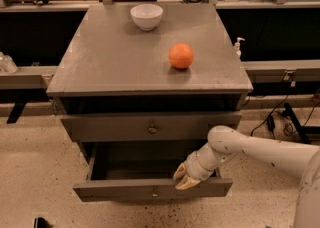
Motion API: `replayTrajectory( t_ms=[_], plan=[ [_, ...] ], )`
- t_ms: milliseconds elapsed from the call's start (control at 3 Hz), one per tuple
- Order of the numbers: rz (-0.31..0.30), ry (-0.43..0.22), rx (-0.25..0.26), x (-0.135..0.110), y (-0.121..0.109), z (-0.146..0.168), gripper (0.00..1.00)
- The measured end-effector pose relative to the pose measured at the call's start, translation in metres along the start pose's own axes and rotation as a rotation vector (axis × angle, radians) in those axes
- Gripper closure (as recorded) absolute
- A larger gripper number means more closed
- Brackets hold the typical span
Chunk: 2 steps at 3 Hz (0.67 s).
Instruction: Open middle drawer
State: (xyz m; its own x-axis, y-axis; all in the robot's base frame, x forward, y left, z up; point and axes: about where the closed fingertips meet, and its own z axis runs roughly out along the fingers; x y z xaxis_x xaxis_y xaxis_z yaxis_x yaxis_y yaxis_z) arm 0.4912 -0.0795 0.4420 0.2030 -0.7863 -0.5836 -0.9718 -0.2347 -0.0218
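Note:
The grey cabinet (150, 67) has its top drawer (125, 128) partly open. Below it, the middle drawer (120, 190) stands pulled out toward me. Its dark inside shows, and its long low front carries a small round knob (155, 192). My gripper (185, 177) is at the top edge of the drawer front, right of the knob, touching the edge. My white arm (260, 149) reaches in from the right. The lowest drawer is hidden under the pulled-out one.
A white bowl (146, 16) stands at the back of the cabinet top and an orange (181, 55) at its right middle. A small pump bottle (238, 46) stands behind the right edge. Cables (280, 117) lie on the speckled floor at right.

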Motion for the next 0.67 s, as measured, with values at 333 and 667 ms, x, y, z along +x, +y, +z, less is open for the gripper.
replayTrajectory(
  t_ms=[333,667],
  plan=[
    [-0.003,-0.002,-0.002,-0.0004,0.0003,0.0000,0.83],
    [-0.003,-0.002,-0.002,-0.0004,0.0004,0.0001,0.59]
  ],
)
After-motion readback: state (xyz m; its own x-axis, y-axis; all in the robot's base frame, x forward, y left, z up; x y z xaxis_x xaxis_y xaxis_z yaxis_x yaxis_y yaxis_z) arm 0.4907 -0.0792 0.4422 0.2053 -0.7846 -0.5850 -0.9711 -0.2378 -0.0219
